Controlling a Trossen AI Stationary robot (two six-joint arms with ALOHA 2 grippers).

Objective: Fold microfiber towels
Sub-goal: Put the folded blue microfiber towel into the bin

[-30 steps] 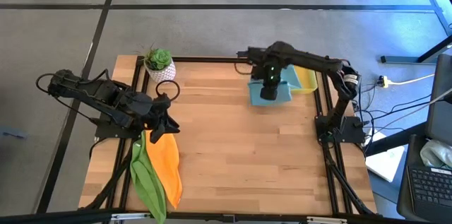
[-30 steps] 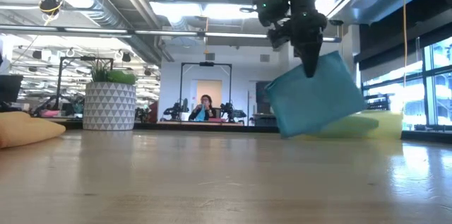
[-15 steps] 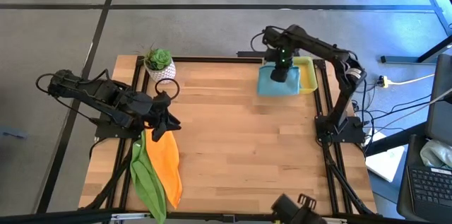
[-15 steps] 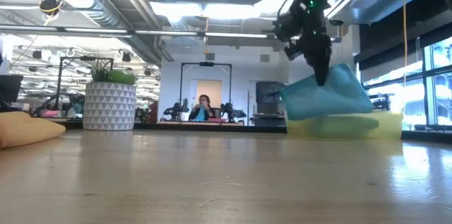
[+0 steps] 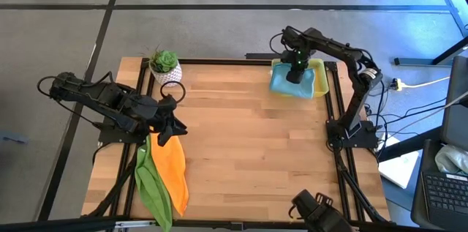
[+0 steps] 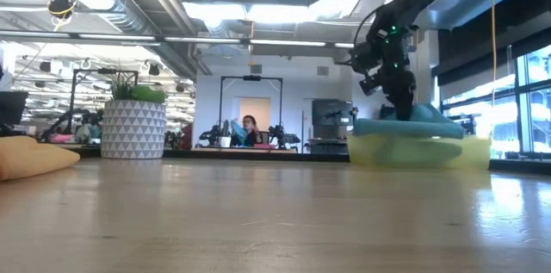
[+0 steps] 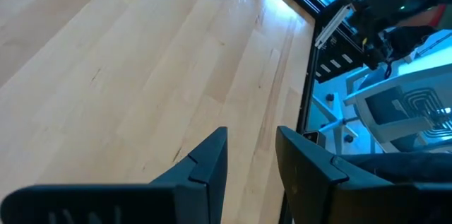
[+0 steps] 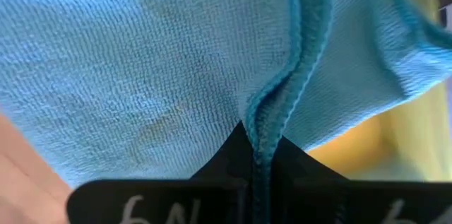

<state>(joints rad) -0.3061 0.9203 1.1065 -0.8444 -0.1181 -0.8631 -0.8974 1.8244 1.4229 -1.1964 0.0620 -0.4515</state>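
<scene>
A folded light blue towel [image 5: 291, 83] lies on the yellow tray [image 5: 320, 78] at the table's far right; it also shows in the low view [image 6: 405, 127] and the right wrist view [image 8: 155, 61]. My right gripper [image 5: 295, 73] stands over it, pointing down, shut on it. An orange towel [image 5: 170, 170] and a lime green towel [image 5: 152, 188] lie crumpled at the near left. My left gripper [image 5: 170, 131] hovers over the orange towel's far end, open and empty, as the left wrist view [image 7: 251, 160] shows. My right gripper pinches the light blue towel's stitched edge [image 8: 272, 121] between its two fingers, several layers bunched together. The fingers come from above, pointing down. The towel lies on the yellow tray below the fingers, its near-left part hanging over the tray's rim.
A potted green plant [image 5: 165, 66] in a white patterned pot stands at the far left. A dark cable loop on my left arm shows next to it. Bare wood spans the middle of the table [image 5: 248, 151]. A dark object [image 5: 318, 214] shows past the near edge.
My right gripper has carried the blue towel toward the table's far right and down onto the yellow tray. The towel hung tilted below the fingers a second ago; it now lies flattened on the tray. My left arm has kept still.
</scene>
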